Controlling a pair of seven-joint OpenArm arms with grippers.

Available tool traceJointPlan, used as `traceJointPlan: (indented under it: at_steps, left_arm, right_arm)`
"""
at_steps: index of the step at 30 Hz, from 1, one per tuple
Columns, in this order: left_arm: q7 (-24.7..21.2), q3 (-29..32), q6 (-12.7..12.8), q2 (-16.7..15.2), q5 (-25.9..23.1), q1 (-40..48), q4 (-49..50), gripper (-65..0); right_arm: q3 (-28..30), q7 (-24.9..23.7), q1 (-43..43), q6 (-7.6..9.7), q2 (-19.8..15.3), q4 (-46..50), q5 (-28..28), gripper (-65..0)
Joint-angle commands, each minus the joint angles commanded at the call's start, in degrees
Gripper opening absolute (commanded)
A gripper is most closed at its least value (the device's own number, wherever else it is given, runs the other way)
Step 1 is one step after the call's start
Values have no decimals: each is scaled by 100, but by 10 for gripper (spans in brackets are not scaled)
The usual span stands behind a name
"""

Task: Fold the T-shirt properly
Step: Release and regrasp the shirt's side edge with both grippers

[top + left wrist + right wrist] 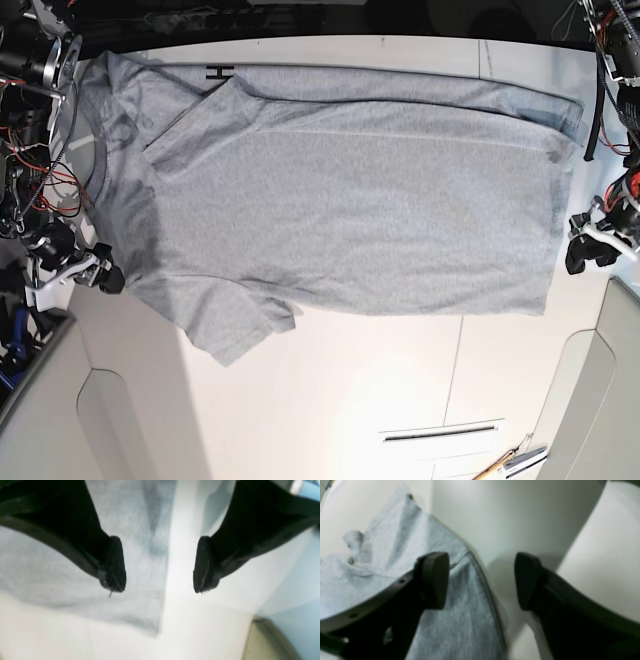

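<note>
Two arms flank your white table [400, 380], with grey panels at its near corners. You have the T-shirt [340, 200] spread flat across it, plain side up. Your left gripper [159, 565] gapes wide over the shirt's edge, holding nothing; your right gripper [482, 580] gapes likewise, straddling the opposite edge.

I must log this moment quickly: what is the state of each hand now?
Left hand: open, holding nothing, over the T-shirt edge.
Right hand: open, holding nothing, also at the shirt's edge.
</note>
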State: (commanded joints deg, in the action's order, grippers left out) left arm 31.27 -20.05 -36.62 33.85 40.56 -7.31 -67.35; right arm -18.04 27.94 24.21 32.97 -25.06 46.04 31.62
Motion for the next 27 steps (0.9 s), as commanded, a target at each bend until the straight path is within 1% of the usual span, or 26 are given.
traceJointPlan:
  at_steps: [4, 7, 9, 12, 17, 22, 27]
  left_arm:
    - [-140, 597, -2, -4, -243, -1008, 1368, -199]
    - [-199, 990, 0, -17, -269, -1429, 2065, -199]
    - [-273, 1121, -2, -66, -273, -1578, 2380, -199]
    - [-452, 1150, -2, -181, -361, -1587, 2570, -199]
    - [-455, 1150, -2, -389, -356, -1591, 2599, -199]
    - [-492, 1150, -2, -590, -358, -1589, 2599, -199]
    - [-492, 1150, -2, -667, -356, -1589, 2599, -200]
  right_arm:
    - [2, 136, -26, 0, 15, 0, -37, -243]
    - [2, 186, -26, 2, 48, 0, -33, -243]
    - [2, 186, -26, 2, 70, 0, -31, -243]
    - [2, 236, -26, 7, 153, 0, 7, -243]
    - [2, 275, -26, 28, 398, 0, 50, -243]
    - [2, 514, -26, 31, 649, 0, 52, -243]
    - [2, 715, -26, 70, 715, 0, 55, -245]
